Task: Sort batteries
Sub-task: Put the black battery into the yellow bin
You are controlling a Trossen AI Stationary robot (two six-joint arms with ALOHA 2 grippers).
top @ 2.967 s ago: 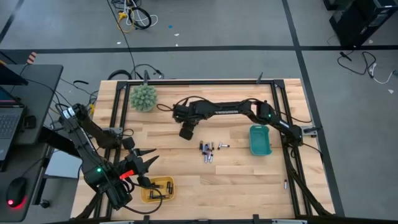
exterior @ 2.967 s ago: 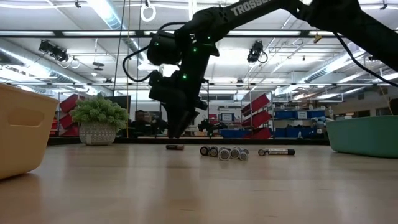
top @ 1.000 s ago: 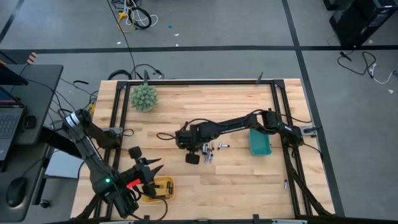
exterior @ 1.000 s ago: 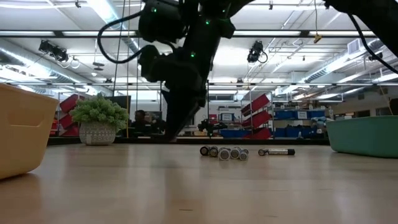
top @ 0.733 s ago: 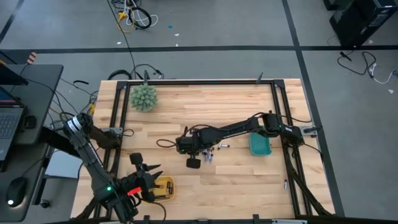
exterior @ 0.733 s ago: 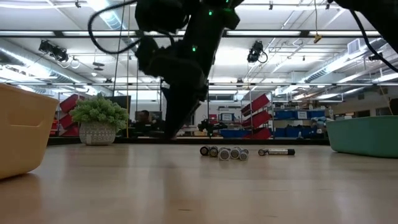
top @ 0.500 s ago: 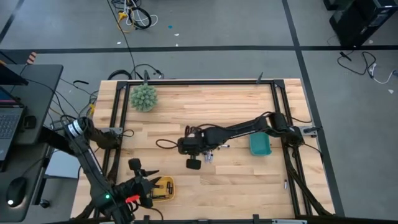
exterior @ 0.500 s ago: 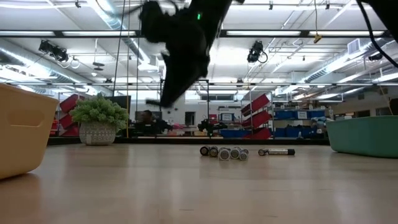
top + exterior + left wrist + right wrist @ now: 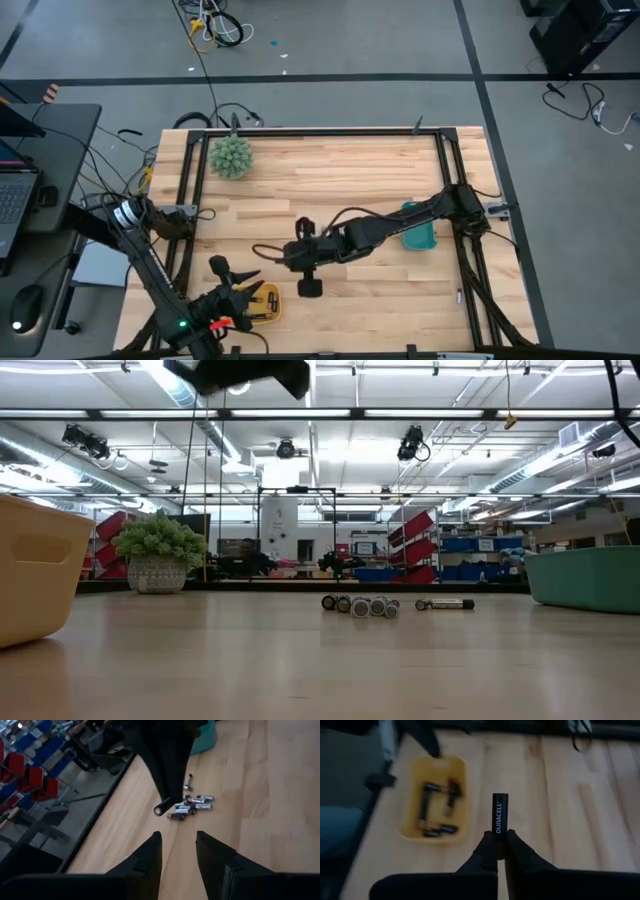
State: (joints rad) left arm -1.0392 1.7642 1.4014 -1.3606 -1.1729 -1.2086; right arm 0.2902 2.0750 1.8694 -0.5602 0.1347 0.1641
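My right gripper [image 9: 500, 840] hangs over the table's middle [image 9: 290, 258], shut on a black Duracell battery [image 9: 500, 815]. Right of the gripper lies a small heap of batteries [image 9: 360, 604], also in the left wrist view [image 9: 192, 805], with a longer one [image 9: 445, 603] beside it. The yellow tray [image 9: 435, 800] at the near left holds several dark batteries. My left gripper [image 9: 232, 272] stands open beside that tray [image 9: 262, 298], nothing between its fingers [image 9: 150, 855]. My right gripper pinches the battery's one end [image 9: 500, 832] between its two fingertips. The fingers come from the table's right, slanting down toward the left. The battery lies in line with them and sticks out past their tips. It is lifted clear of the table.
A teal tray [image 9: 422, 236] stands at the right, partly under my right arm. A spiky green ball [image 9: 231, 157] sits at the far left corner. Bare wood lies between the heap and the yellow tray [image 9: 35, 570]. Black frame rails edge the table.
My right gripper has risen, tipped nearer to level and swung toward the table's near edge and the yellow tray, carrying the battery clear of the table. My left arm has sunk a little and drawn back toward the near edge.
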